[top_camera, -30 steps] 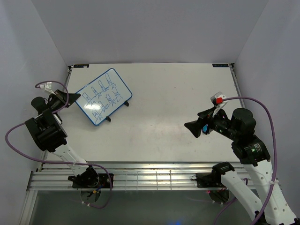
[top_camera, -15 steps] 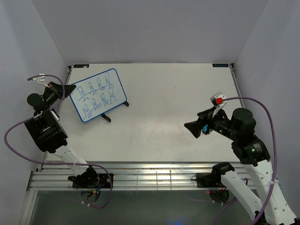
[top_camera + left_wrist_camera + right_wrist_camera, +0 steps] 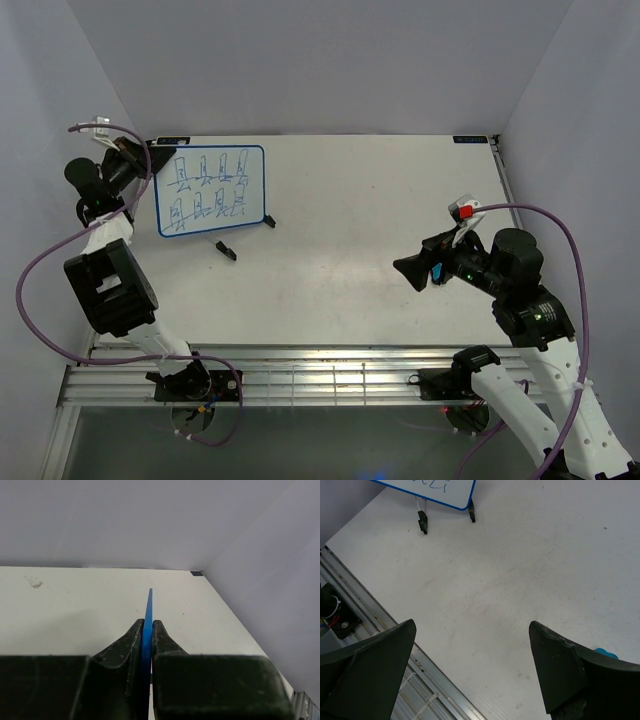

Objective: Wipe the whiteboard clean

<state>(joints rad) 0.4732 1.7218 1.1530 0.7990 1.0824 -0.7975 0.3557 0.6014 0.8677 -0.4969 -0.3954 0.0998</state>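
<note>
Whiteboard (image 3: 210, 190), blue-scribbled, rim tight in the pinch of left gripper (image 3: 146, 165) — right gripper (image 3: 410, 272) spread wide.

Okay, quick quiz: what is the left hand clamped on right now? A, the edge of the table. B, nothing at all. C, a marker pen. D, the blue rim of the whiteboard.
D: in the left wrist view the left hand is shut on the thin blue edge of the whiteboard, and from above it sits at the board's left side.
</note>
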